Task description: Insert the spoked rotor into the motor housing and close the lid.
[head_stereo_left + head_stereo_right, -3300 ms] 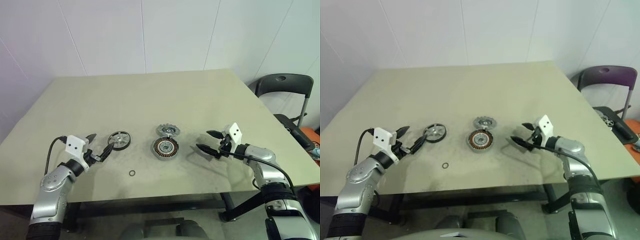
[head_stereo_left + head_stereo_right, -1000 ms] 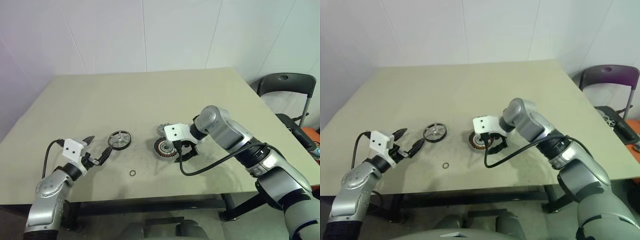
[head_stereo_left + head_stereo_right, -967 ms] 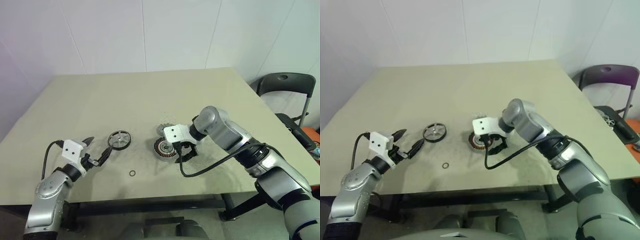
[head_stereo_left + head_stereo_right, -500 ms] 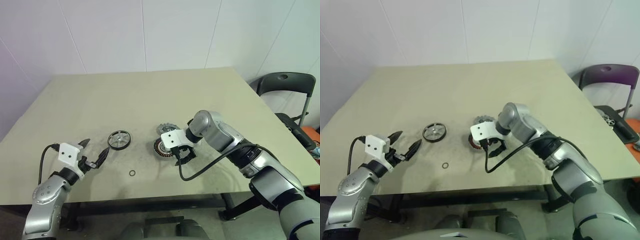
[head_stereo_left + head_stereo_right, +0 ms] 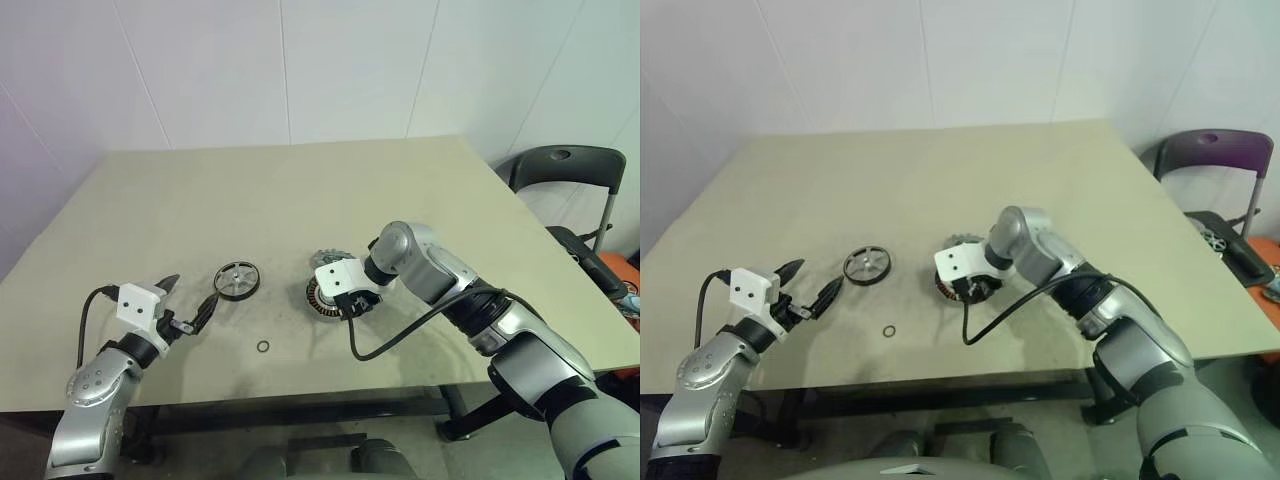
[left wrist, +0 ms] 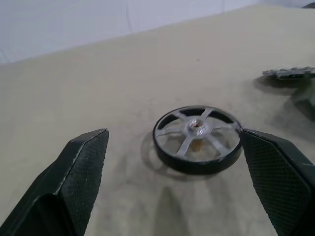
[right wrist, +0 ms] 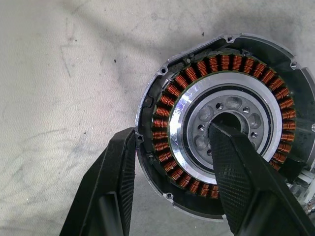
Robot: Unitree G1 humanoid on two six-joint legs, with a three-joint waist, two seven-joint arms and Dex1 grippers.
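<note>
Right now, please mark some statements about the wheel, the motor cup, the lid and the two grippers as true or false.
1. The spoked rotor lies flat on the table, outside the motor housing. True.
2. The left gripper is clamped on the rotor. False: its fingers stand wide apart, the rotor lying free ahead of them.
3. One finger of the right gripper reaches into the housing's central hole, the other stands outside its wall. True.
4. The lid already covers the housing. False: it lies beside it, the copper windings bare.
5. The small black ring sits inside the housing. False: it lies alone on the table.
</note>
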